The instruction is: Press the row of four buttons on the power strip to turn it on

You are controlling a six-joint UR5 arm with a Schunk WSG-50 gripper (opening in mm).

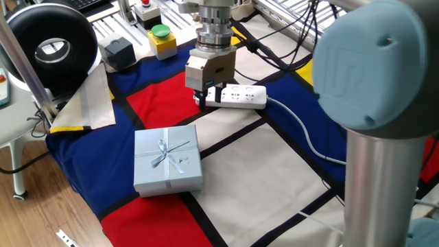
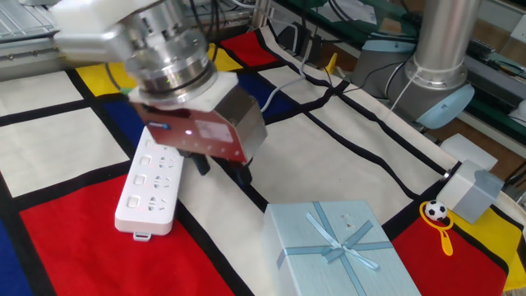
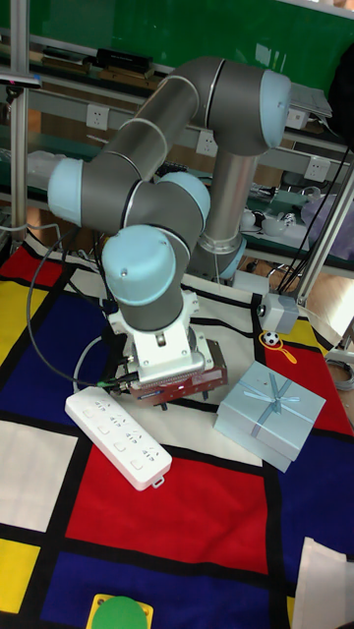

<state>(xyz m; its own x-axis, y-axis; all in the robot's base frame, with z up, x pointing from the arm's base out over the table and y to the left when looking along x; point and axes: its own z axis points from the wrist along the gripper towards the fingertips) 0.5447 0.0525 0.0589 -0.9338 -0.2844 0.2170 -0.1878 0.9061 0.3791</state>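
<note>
The power strip (image 2: 150, 187) is being shown lying flat on the colour-blocked cloth (image 2: 74, 247) at the left of the other fixed view, its pale cable (image 1: 302, 130) trailing toward the right of one fixed view. The gripper (image 2: 220, 169) is being held low just beside the strip's long edge, near centre frame; its fingers are parted. A pale blue gift box (image 2: 341, 251) is being seen at the lower right, apart from the strip.

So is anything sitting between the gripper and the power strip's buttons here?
Nothing visible does. The gripper hangs right beside the power strip, with only bare cloth around it; the gift box sits off to the side, away from the strip.
</note>
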